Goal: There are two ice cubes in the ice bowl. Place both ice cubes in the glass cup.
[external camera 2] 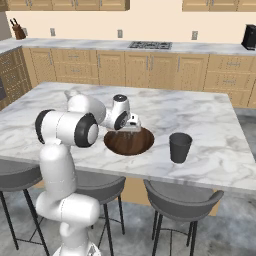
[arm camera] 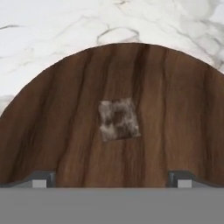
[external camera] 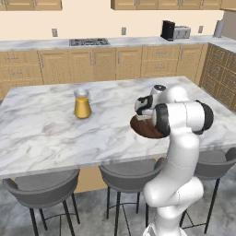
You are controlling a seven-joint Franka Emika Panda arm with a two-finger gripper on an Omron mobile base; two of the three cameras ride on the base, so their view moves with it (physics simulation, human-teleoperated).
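The white arm's end effector [arm camera: 112,179] hangs just above the wide, shallow bowl of dark brown wood grain [external camera 2: 129,141], near the front edge of the marble tabletop [external camera 2: 210,117]; its fingers [arm camera: 41,179] stand wide apart, holding nothing. One small, mottled grey-white ice cube [arm camera: 118,119] lies on the bowl's floor, centred between them. The small, dark grey cylindrical tumbler [external camera 2: 180,147] stands beside the bowl, towards the tabletop's right edge. The step appears to be the approach to a cube; next, a straight descent and closing.
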